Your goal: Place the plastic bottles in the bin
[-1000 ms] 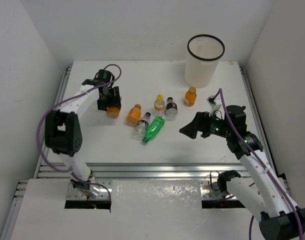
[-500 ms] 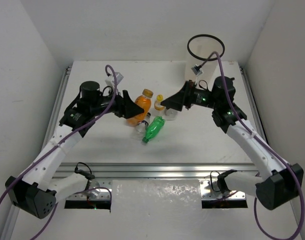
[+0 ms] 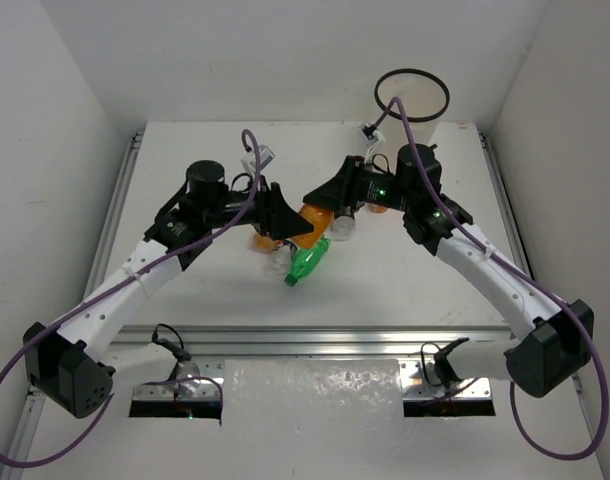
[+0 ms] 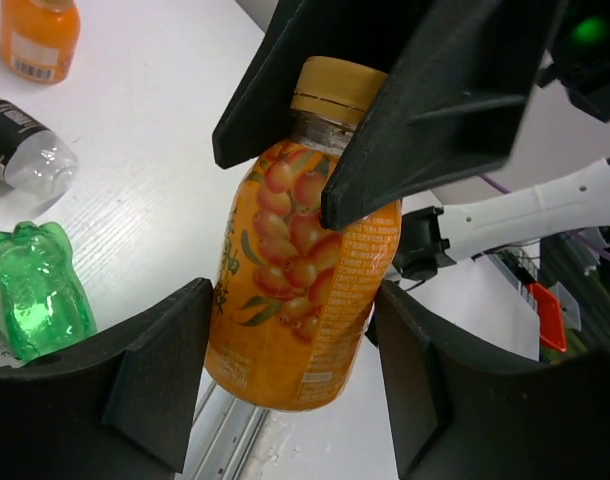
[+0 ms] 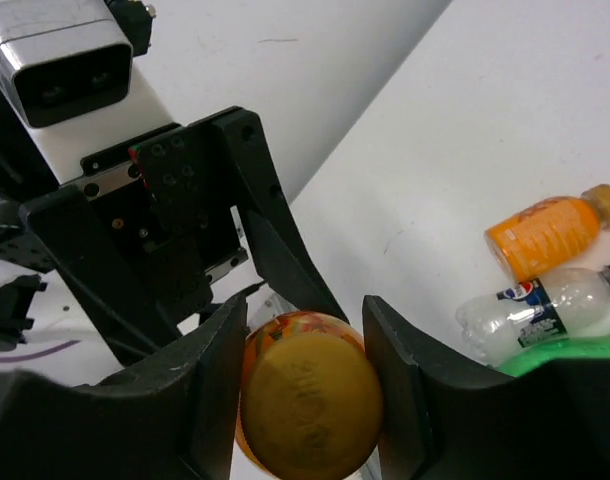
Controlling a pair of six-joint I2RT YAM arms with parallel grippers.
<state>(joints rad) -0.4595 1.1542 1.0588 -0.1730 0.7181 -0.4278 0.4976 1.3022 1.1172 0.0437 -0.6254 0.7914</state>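
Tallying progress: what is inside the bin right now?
From above, the bin shows only its black rim and white inner wall; no bottle is visible inside. Its floor is covered by its own wall and the right arm.

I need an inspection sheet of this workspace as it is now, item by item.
Surface: white table.
Job's things: tall white translucent bin with black rim, far right; orange-filled plastic bottle with yellow cap held between both grippers; green bottle, clear black-capped bottle, dark-labelled bottle, second orange bottle on the table.
Clutter: nothing seen.
Grippers: left gripper opening to let go of the held bottle's body; right gripper shut on its cap.
Cables: purple cables along both arms.
Surroundings: white walls on three sides.
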